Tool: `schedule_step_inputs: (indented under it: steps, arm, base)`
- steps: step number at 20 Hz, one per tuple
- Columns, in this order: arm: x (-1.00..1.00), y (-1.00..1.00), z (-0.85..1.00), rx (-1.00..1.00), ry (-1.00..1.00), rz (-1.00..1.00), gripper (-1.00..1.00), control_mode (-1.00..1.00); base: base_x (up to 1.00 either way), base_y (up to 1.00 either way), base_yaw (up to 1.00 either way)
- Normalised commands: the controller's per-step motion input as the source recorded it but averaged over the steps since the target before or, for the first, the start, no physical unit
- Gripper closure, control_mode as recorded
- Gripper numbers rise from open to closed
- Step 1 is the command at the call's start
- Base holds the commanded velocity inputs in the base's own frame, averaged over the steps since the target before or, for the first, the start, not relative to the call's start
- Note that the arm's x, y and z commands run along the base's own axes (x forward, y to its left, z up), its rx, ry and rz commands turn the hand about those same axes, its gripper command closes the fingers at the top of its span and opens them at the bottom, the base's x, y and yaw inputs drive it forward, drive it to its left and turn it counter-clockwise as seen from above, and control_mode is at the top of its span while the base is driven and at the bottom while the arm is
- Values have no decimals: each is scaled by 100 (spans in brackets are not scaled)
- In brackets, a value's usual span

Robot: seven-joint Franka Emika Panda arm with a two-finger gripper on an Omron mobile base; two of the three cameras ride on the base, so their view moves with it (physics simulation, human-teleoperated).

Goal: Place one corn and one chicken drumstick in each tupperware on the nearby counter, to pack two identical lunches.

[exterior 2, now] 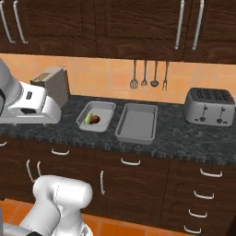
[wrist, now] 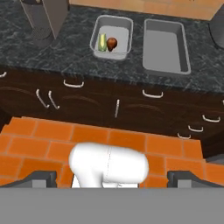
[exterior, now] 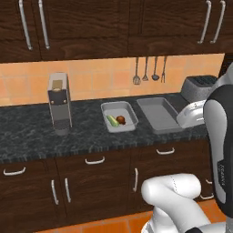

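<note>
My pincer (wrist: 112, 177) sits at the bottom of the hand view, dark finger tips (wrist: 41, 177) spread wide at lower left and lower right, nothing between them, holding nothing. It hangs over orange floor tiles (wrist: 52, 140), well apart from the table (wrist: 65, 52) that crosses the upper part of that frame.

Shorter tupperware (wrist: 111, 37), upper centre of the hand view: one corn (wrist: 102, 43), pale yellow with green, lying on its left side, one chicken drumstick (wrist: 112, 43) just beside it on the right, touching or nearly so, can't tell which. Longer tupperware (wrist: 166, 46) just to the right of the shorter one, upper right of frame, grey bottom bare.

Left base view: shorter tupperware (exterior: 119, 117) centre of frame with corn (exterior: 112, 120) and chicken drumstick (exterior: 121, 120) in it, longer tupperware (exterior: 157, 113) right of centre, both on the dark marbled table (exterior: 36, 136). Coffee machine (exterior: 59, 103) stands at left of frame on the table. Toaster (exterior: 199, 87) at right edge, partly behind my arm. Utensils (exterior: 149, 70) hang on the orange wall tiles above.

Right base view: shorter tupperware (exterior 2: 96, 116) left of centre with corn (exterior 2: 87, 119) and chicken drumstick (exterior 2: 95, 120), longer tupperware (exterior 2: 137, 122) at centre, toaster (exterior 2: 210, 106) at right, well apart from both trays. Dark cabinets (exterior 2: 138, 179) with curved silver handles below the table.
</note>
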Motion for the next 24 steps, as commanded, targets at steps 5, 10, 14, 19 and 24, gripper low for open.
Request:
schedule_step_inputs:
  steps: [5, 10, 14, 19, 24]
  arm:
    - [0, 0, 0, 0, 0, 0, -100, 100]
    - [0, 0, 0, 0, 0, 0, -100, 100]
    - [0, 0, 0, 0, 0, 0, -100, 100]
    - [0, 0, 0, 0, 0, 0, -100, 100]
    - [0, 0, 0, 0, 0, 0, -100, 100]
  base:
    - [3, -99, 0]
    - [3, -100, 0]
    - [0, -100, 1]
    - [0, -97, 7]
    - [0, -93, 7]
